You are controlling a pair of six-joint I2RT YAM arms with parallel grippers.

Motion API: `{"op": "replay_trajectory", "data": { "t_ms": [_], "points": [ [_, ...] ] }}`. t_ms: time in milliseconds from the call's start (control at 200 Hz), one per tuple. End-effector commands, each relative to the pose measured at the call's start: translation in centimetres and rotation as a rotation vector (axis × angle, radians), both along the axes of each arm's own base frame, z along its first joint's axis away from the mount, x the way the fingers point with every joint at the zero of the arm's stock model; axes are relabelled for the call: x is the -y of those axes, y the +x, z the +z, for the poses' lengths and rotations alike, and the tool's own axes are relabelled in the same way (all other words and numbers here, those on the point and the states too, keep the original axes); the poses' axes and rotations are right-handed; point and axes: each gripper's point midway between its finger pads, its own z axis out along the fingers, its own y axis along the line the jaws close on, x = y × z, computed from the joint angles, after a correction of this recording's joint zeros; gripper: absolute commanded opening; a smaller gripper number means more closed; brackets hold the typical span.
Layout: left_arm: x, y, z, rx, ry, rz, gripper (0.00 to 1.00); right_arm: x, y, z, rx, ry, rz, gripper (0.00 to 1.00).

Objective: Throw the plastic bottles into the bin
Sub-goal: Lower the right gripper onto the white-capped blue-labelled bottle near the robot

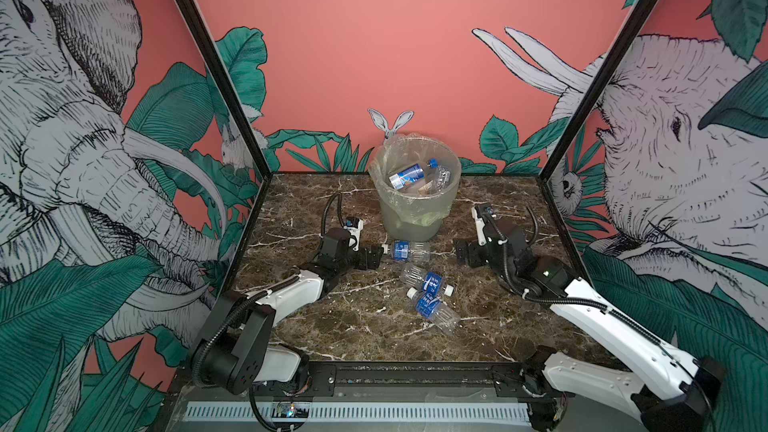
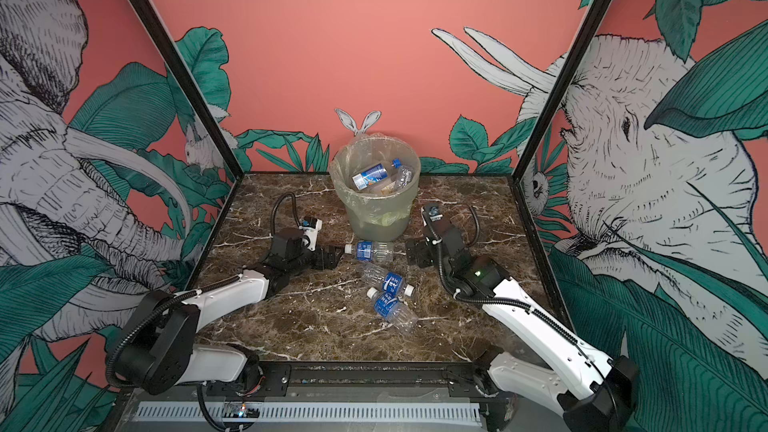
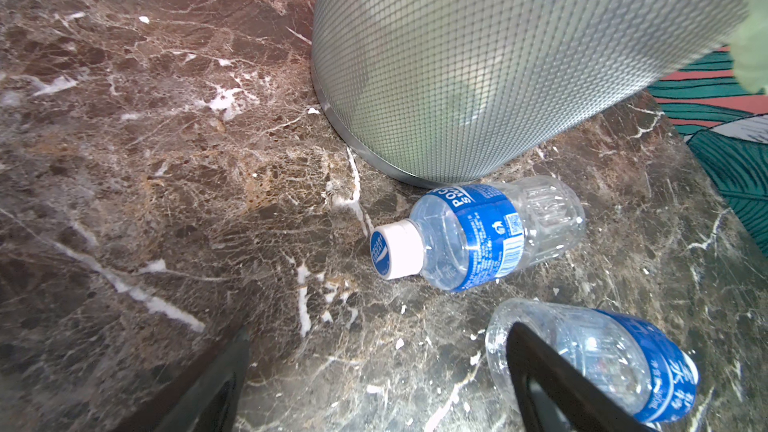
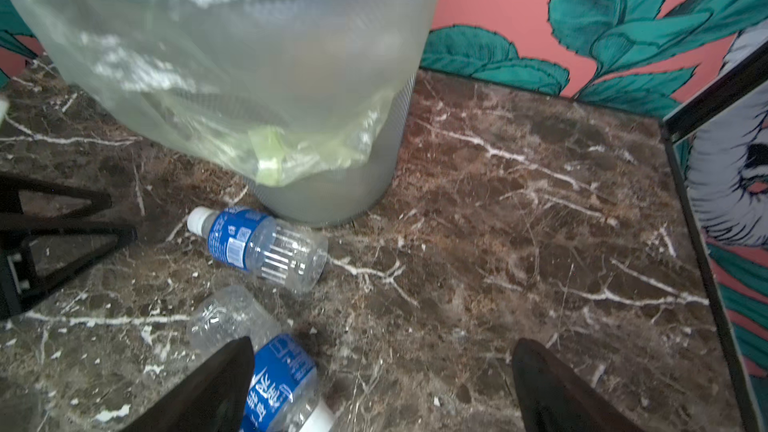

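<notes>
Blue-labelled bottle (image 1: 406, 251) lying cap-first just beside left gripper (image 1: 377, 258), jaws wide and empty, right gripper (image 1: 460, 253) near its base, also wide.

dark brown marble-pattern bench (image 1: 332, 326), white veining. back wall (image 1: 374, 35) flat coral pink, green leaf prints (image 1: 307, 143) along its foot, rabbit ears (image 1: 390, 122) drawn at centre. left panel (image 1: 62, 139) and right panel (image 1: 665, 139) each show a line-drawn elephant. black frame posts (image 1: 212, 64) at back corners. pale slotted strip (image 1: 415, 412) below front edge, possibly a cable duct.
</notes>
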Motion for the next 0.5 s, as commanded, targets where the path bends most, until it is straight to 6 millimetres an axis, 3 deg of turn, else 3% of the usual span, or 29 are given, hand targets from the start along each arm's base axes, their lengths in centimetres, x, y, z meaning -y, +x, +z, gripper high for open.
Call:
{"op": "replay_trajectory", "data": {
  "t_ms": [0, 235, 495],
  "points": [
    [-0.3, -0.4, 0.4, 0.007, -0.012, 0.003, 0.96, -0.2, -1.2, -1.2, -0.028, 0.081, 0.01, 0.99],
    [-0.2, -0.4, 0.6, 0.015, -0.016, 0.0, 0.96, 0.5, -4.2, -4.6, -0.106, 0.107, 0.05, 0.96],
    [0.1, -0.3, 0.3, 0.004, -0.027, -0.008, 0.96, -1.5, -6.9, -8.0, -0.162, 0.023, 0.132, 0.94]
  ]
}}
